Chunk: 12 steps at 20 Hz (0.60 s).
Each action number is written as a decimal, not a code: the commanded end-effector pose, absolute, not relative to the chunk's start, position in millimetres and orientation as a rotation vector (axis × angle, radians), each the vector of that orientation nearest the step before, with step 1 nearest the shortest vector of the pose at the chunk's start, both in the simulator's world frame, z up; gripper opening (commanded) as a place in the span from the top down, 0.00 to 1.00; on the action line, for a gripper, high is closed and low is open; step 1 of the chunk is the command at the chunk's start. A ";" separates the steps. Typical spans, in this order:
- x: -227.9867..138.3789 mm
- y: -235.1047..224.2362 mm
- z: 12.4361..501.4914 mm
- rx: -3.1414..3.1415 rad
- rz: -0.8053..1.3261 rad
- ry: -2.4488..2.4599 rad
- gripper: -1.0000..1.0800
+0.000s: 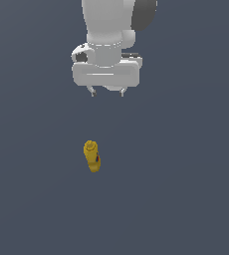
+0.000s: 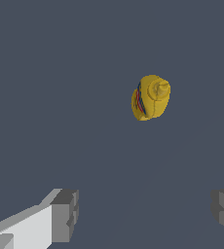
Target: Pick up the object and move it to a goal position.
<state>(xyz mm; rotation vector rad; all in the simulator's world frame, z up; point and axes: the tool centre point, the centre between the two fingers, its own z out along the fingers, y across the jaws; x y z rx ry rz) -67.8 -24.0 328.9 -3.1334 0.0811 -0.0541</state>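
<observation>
The small yellow bottle (image 1: 91, 156) looks light, probably smooth-sided, best pinched across its body by the spread, empty hand (image 1: 107, 92).

The grey floor (image 1: 186, 199) lies bare on every side of the yellow squeeze bottle (image 1: 91, 156), so nothing crowds it from the exterior view's left or right, nor from in front or behind. The bottle itself is the only thing standing on the surface. The gripper (image 1: 107, 92) hangs well apart from it, jaws spread wide with nothing between them, and the stretch between fingertips and bottle is open air. In the wrist view the two fingers (image 2: 65, 214) sit far apart at the frame's edges, and the bottle (image 2: 150, 97), its ribbed cap pointing toward the camera, looks narrower than that gap. It sits off to one side of the gap's middle.
</observation>
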 end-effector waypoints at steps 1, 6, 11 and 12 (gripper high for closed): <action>-67.8 -24.0 328.9 -3.133 -0.054 0.081 0.04; -68.7 -29.7 332.6 -3.139 -0.063 0.070 0.04; -70.9 -35.8 337.3 -3.145 -0.072 0.058 0.04; -71.1 -35.6 337.4 -3.145 -0.072 0.058 0.04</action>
